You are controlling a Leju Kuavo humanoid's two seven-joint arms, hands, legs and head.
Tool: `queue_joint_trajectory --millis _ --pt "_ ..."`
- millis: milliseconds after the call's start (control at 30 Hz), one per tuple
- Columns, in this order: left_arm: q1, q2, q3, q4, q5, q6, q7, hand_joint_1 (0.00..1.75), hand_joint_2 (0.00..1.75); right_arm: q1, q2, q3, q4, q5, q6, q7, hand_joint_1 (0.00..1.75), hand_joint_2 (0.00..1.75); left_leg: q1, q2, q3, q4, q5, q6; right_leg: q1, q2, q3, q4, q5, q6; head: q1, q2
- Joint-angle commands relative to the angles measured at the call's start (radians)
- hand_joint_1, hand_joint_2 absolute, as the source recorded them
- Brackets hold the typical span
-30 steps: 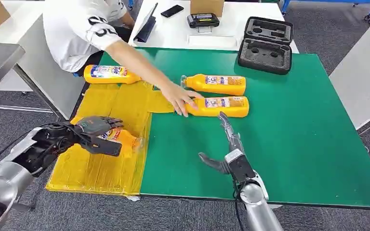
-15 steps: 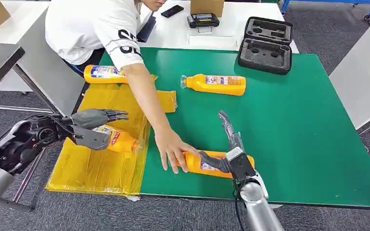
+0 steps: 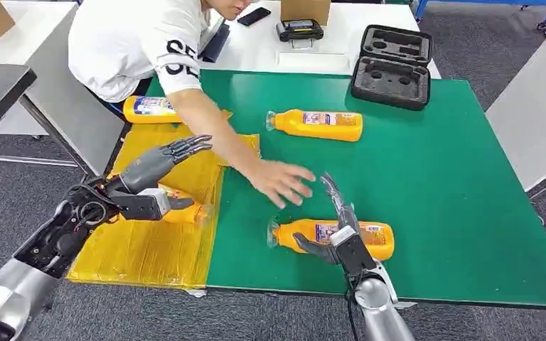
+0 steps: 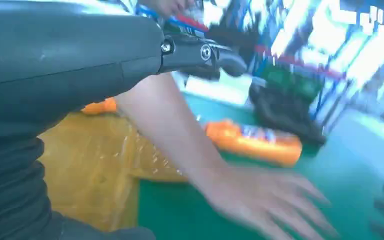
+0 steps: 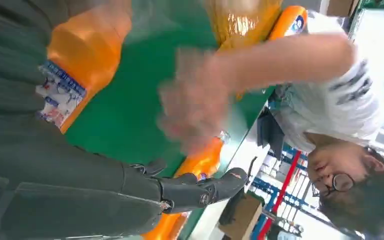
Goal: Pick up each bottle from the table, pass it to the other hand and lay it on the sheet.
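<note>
Lying flat are four bottles (image 3: 330,238), two on the sheet (image 3: 149,249); both hands (image 3: 338,227) spread, holding nothing.

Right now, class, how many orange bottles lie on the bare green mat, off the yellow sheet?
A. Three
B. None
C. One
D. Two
D: one bottle lies at the far side of the green mat, and another bottle lies near the front edge under the right hand.

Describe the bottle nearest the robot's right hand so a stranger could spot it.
On the green table, look along the near edge. The orange bottle lies on its side just behind the right hand. Unlike the others, it is the one on green mat closest to the robot.
</note>
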Motion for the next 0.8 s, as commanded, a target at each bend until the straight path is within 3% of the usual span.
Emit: queue_joint_trajectory --millis 33,133,233,300,400,500,633,800 --pt "0.202 -0.224 0.236 -0.142 0.051 0.167 0.057 0.00 1.75 0.043 -0.008 -0.053 -0.127 0.046 -0.004 0.048 0.00 1.75 0.000 -0.002 0.004 0.000 -0.002 0.000 0.000 -0.002 0.005 -0.001 -0.003 0.000 0.001 0.000" --pt "0.435 -0.385 0.400 -0.332 0.227 0.359 0.007 0.00 1.75 0.022 -0.036 -0.039 -0.190 0.124 -0.037 0.089 0.00 1.75 0.000 0.001 0.006 -0.001 -0.003 0.000 0.000 0.000 0.007 -0.001 -0.003 -0.001 0.001 0.000" --pt "0.544 -0.424 0.371 -0.422 0.213 0.474 -0.029 0.00 1.75 0.043 -0.056 -0.036 -0.265 0.159 -0.037 0.137 0.00 1.75 -0.002 0.006 0.006 -0.001 -0.005 0.000 -0.002 0.005 0.006 -0.002 -0.003 0.000 0.000 0.000" --pt "0.579 -0.452 0.357 -0.438 0.245 0.498 -0.049 0.00 1.75 0.040 -0.088 -0.029 -0.274 0.187 -0.034 0.169 0.00 1.75 -0.001 0.002 0.005 0.000 -0.007 0.000 -0.002 0.002 0.005 -0.001 -0.004 0.000 0.001 0.000" --pt "0.594 -0.470 0.332 -0.418 0.252 0.554 -0.064 0.00 1.75 0.012 -0.162 -0.012 -0.226 0.231 0.018 0.282 0.00 1.75 -0.001 -0.001 0.006 0.000 -0.006 0.000 -0.001 -0.001 0.006 -0.002 -0.004 0.000 0.001 0.000" --pt "0.587 -0.471 0.320 -0.403 0.265 0.562 -0.061 0.00 1.75 0.007 -0.204 -0.013 -0.209 0.266 0.019 0.298 0.00 1.75 -0.001 0.000 0.003 0.000 -0.005 0.001 -0.001 -0.001 0.005 -0.002 -0.003 0.000 0.001 0.000" --pt "0.584 -0.462 0.300 -0.365 0.270 0.593 -0.056 0.00 1.75 -0.015 -0.272 0.025 -0.159 0.338 0.086 0.399 0.00 1.75 -0.001 -0.001 0.001 -0.001 -0.004 0.002 -0.002 0.000 0.002 -0.002 -0.002 0.000 0.001 0.000" --pt "0.576 -0.446 0.254 -0.312 0.286 0.618 -0.068 0.00 1.75 -0.029 -0.356 0.046 -0.113 0.307 0.117 0.401 0.00 1.75 -0.001 -0.002 0.005 -0.001 -0.005 0.002 -0.001 0.000 0.007 -0.003 -0.002 0.000 0.001 0.000"
